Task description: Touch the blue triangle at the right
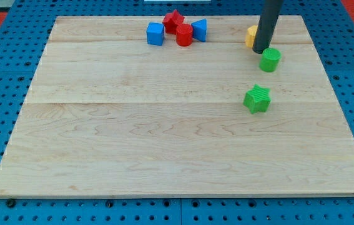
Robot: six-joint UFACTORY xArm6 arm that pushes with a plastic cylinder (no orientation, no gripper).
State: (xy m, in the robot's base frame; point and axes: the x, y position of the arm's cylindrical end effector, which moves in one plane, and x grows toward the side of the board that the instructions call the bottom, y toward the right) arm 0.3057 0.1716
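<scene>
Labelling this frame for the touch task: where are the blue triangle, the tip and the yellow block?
blue triangle [200, 29]: camera view, front face.
tip [261, 50]: camera view, rod's very end.
yellow block [251, 35]: camera view, visible left part.

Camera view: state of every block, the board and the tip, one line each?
My tip: down on the board, just left of the green cylinder, in front of the yellow block.
Blue triangle: untouched, against the red cylinder's right.
Red cylinder: upright, mid-cluster.
Red star: behind the red cylinder.
Blue cube: cluster's left end.
Yellow block: partly hidden by the rod.
Green cylinder: upright.
Green star: alone.
Board: flat.
</scene>
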